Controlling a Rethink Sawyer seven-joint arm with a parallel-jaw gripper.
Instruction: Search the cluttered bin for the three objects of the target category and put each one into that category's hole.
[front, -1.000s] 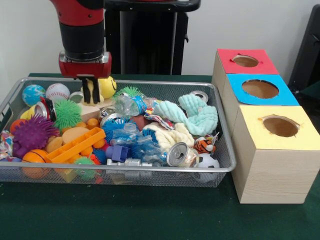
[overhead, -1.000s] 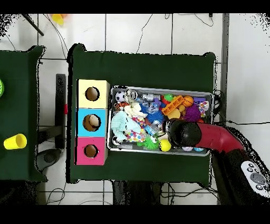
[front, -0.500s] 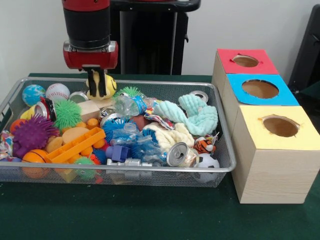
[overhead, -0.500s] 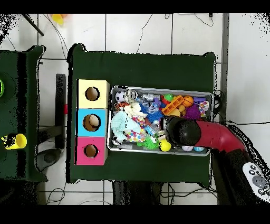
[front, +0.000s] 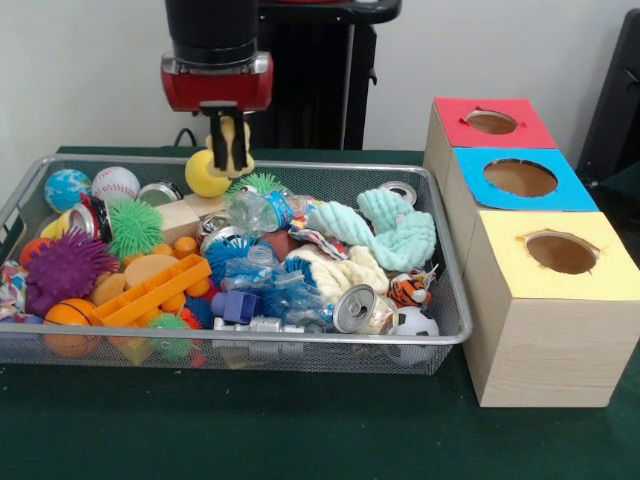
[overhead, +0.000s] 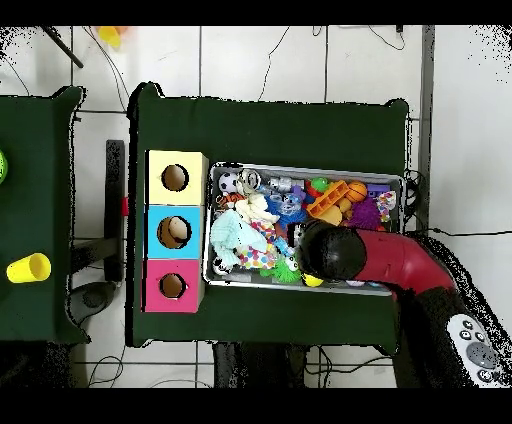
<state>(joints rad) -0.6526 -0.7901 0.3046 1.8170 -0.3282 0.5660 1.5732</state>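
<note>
The gripper, clenched on a yellow toy that hangs above the far left of the mesh bin, grips its upper part; the toy seems light, soft and squeezable.

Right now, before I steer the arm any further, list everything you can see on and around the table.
Wire bin: one, silver, on the green table, full of clutter.
Boxes: three wooden, in a row beside the bin, each with a round hole; tops red, blue, yellow.
Yellow ball: one, in the bin at the far rim.
Spiky balls: purple, green.
Baseball: one, white, far corner.
Globe ball: one, blue, beside it.
Cloth: one, mint, near the boxes.
Cans: several, silver ones at the front and back, a red one at the left.
Tiger toy: one, orange.
Cup: one, yellow, side table.
Gripper: one, shut on the yellow toy.
</note>
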